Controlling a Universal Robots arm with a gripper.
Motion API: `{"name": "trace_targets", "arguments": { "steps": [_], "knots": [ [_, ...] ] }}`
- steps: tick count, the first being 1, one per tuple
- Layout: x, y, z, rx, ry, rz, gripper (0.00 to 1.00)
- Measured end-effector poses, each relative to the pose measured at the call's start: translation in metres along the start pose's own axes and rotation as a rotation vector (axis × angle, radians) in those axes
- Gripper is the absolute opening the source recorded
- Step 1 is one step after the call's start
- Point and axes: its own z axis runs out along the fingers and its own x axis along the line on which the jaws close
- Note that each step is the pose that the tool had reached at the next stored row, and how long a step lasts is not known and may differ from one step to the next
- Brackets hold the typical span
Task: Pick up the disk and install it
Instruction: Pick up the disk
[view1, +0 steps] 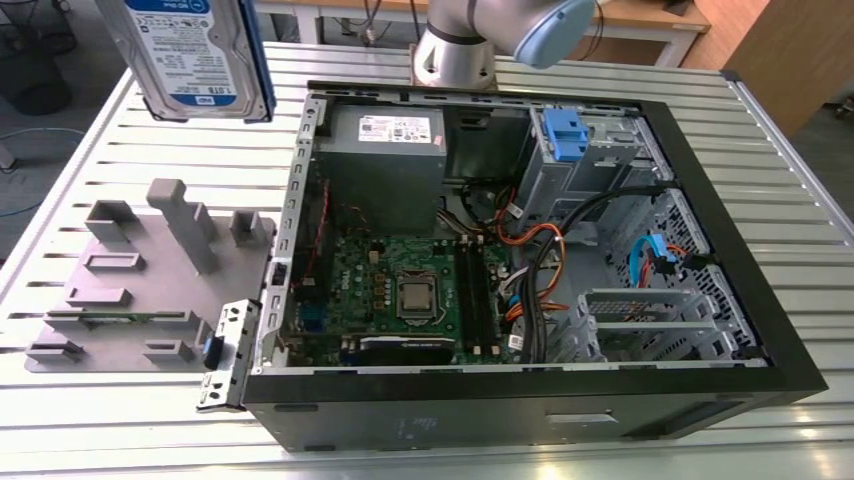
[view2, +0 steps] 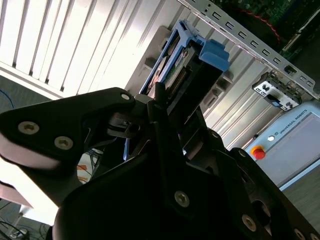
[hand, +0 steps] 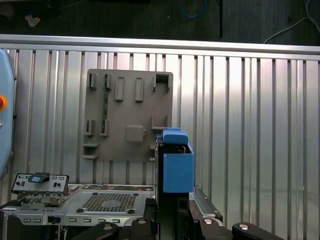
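Note:
The disk (view1: 187, 55), silver with a white-and-blue label and blue side rails, hangs upright in the air over the slatted table, to the exterior view's left of the open computer case (view1: 747, 330). In the second wrist view my gripper (view2: 172, 107) is shut on the disk (view2: 187, 65), its black fingers clamped on both flat faces. The first wrist view shows the disk (hand: 177, 167) edge-on with its blue rail toward the camera. It hangs above the table beside the grey fixture plate (hand: 127, 115), with the gripper (hand: 172, 222) holding it.
Inside the case are a grey power-supply box (view1: 387, 150), a motherboard (view1: 400, 290), a blue latch on a grey cage (view1: 567, 135) and a metal drive cage (view1: 654, 320) amid cables. A grey fixture plate (view1: 134, 280) lies at the exterior view's left. The arm's base (view1: 461, 50) stands behind the case.

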Motion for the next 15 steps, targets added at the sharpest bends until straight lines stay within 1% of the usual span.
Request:
{"name": "trace_targets", "arguments": {
  "steps": [15],
  "knots": [
    [0.0002, -0.0206, -0.0006, 0.0000, 0.0000, 0.000, 0.35]
  ]
}}
